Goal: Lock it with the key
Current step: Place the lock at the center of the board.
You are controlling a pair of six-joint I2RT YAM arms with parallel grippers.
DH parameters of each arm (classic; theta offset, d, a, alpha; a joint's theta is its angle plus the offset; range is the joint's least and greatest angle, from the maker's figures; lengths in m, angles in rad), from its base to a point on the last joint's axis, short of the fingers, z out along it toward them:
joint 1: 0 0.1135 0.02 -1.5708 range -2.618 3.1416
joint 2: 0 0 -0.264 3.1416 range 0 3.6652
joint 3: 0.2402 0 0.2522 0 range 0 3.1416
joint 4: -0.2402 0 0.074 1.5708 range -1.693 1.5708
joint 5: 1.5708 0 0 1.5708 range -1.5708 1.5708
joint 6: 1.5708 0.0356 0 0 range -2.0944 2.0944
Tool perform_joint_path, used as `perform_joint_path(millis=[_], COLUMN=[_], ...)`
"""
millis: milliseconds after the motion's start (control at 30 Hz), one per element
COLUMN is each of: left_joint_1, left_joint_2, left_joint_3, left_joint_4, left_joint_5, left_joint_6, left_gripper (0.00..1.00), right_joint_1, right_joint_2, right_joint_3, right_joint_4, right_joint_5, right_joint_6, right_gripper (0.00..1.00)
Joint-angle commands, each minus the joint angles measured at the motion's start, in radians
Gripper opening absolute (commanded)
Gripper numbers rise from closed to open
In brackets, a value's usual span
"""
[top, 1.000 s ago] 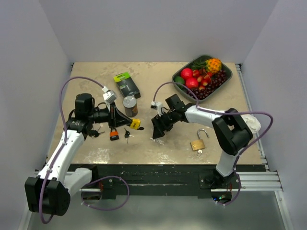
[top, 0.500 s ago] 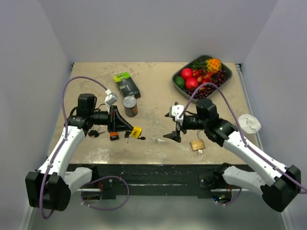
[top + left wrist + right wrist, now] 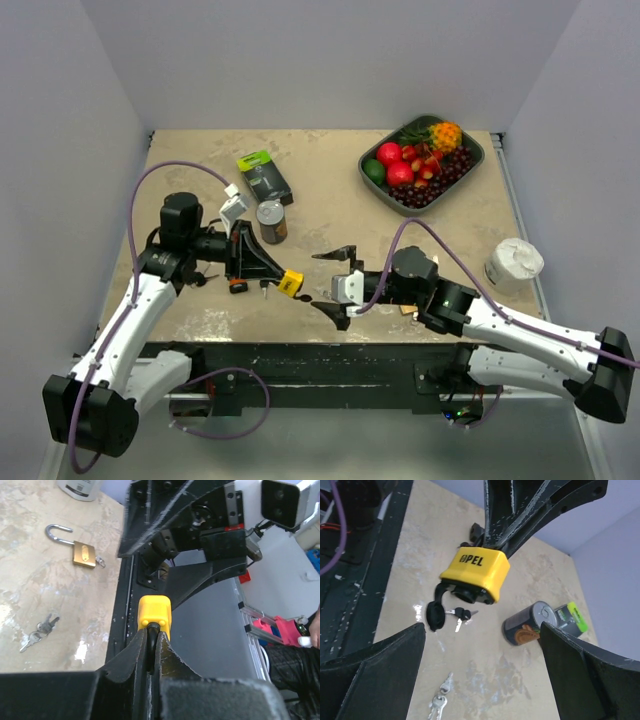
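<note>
The left gripper (image 3: pixel 277 272) reaches right over the near middle of the beige stone-patterned table (image 3: pixel 200 150). Its two black fingers (image 3: pixel 131 662) are clenched on the dark shackle of a yellow plastic-cased padlock (image 3: pixel 475 575), with the body pointing right (the lettering on the casing ends in "PEL"). A black rubber flap (image 3: pixel 435 616) hangs from the padlock's underside. The right gripper (image 3: pixel 337 283) faces the padlock from the right, just beside it and not touching, with its fingers spread wide and holding nothing.

A small bunch of silver metal keys (image 3: pixel 440 700) lies on the table between those spread fingers. A pair of black-headed keys (image 3: pixel 460 613) lies on the table under the held padlock. A brass padlock with its steel shackle swung open (image 3: pixel 82 551) lies on the near right part of the table, mostly hidden under the right arm in the top view.

Just beyond the left gripper stand a small tin can (image 3: pixel 271 220) and a black box with a green end (image 3: pixel 264 178). A small orange padlock (image 3: pixel 237 285) sits just on the near side of that gripper. A dark tray of fruit (image 3: pixel 480 155) is at the far right, and a white round container (image 3: pixel 514 260) stands near the right edge.
</note>
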Motion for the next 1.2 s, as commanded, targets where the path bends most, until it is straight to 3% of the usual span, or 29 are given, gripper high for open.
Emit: perform_joint_path(millis=[0,267,567,733,933,1167], left_joint_1=[-0.046,-0.083,-0.101,-0.103,-0.103,-0.118], left_joint_2=[-0.03,-0.028,-0.024,-0.019,-0.016,-0.018], left_joint_3=[0.004,0.0,-0.014,-0.015,-0.009,-0.02], left_joint_4=[0.124,0.167,0.172,0.177,0.177,0.198], left_joint_5=[0.05,0.036,0.027,0.024,0.028,0.007], left_joint_6=[-0.128,-0.163,-0.157,-0.157,-0.156,-0.182], left_gripper=[0.0,0.0,0.0,0.0,0.0,0.0], right_joint_1=[0.033,0.055,0.058,0.058,0.059,0.059], right_joint_2=[0.031,0.0,-0.017,-0.009,-0.006,0.031], right_joint_3=[-0.018,-0.051,-0.01,0.022,0.021,0.048], right_joint_4=[0.15,0.148,0.069,0.007,-0.102,-0.047], right_joint_5=[0.133,0.098,0.037,-0.011,-0.008,-0.055], right_joint_6=[-0.076,-0.228,-0.257,-0.23,-0.26,-0.179], right_gripper=[0.99,0.97,0.79,0.8,0.9,0.94])
